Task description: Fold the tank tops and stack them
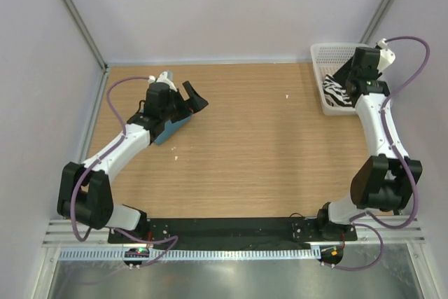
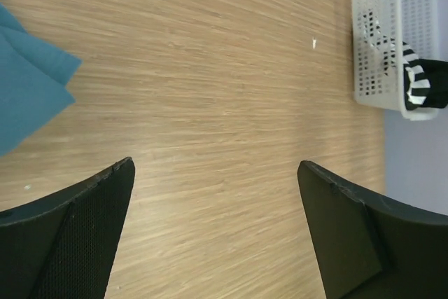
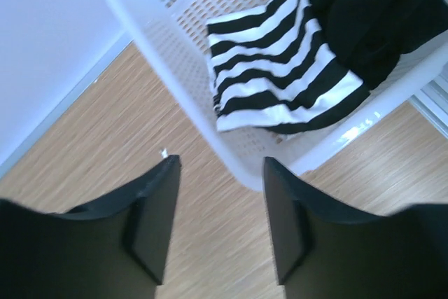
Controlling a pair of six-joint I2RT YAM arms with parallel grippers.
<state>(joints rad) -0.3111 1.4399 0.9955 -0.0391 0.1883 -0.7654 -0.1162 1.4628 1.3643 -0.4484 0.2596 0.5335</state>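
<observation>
Wooden table (image 1: pixel 266 159), folded teal top (image 1: pixel 173 129) at left, striped top (image 1: pixel 337 94) in basket (image 1: pixel 318 52)

White mesh basket (image 1: pixel 329 54) sits at the wooden table's (image 1: pixel 266 152) far right corner.

the teal-blue tank top (image 2: pixel 28 89) is plain, the striped tank top (image 3: pixel 273 68) black and white; white basket (image 3: pixel 164 68), light wood-grain table (image 2: pixel 210 103).

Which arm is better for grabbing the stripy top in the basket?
Right, probably. The right gripper hangs open beside the white basket holding the striped tank top; the left gripper is far off, by the teal tank top.
</observation>
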